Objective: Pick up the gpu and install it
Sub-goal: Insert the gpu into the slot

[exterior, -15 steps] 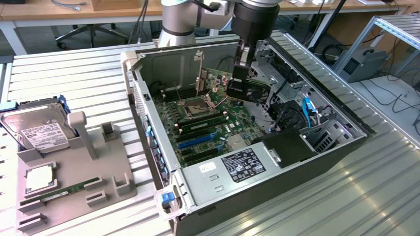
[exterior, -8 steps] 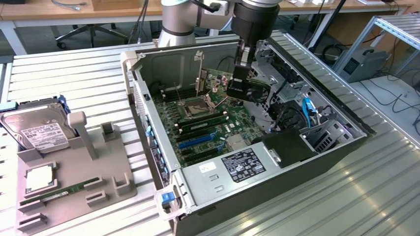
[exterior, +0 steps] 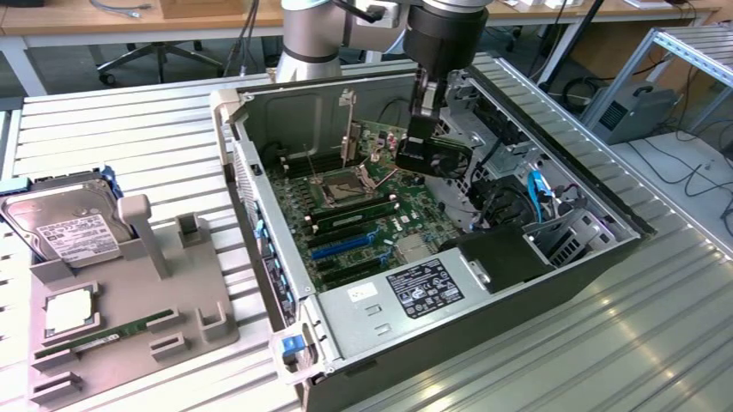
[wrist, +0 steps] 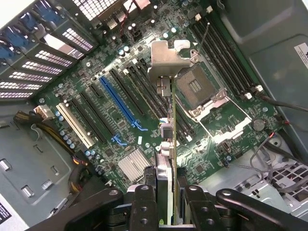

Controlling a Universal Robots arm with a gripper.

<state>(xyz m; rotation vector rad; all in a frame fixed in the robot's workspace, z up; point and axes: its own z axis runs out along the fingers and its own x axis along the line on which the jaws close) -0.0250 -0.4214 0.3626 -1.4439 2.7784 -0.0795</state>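
One gripper, clamped on one gpu. The card sits edge-on between the fingers, bracket end away from them, over the motherboard inside one open computer case. Board: one blue slot, one cream slot, one CPU socket. At the exterior view's left, one grey fixture holds one hard drive and one memory stick. The drive label and the power supply label are unreadable.

Case open above; drive cage, cables crowd motherboard beside gpu
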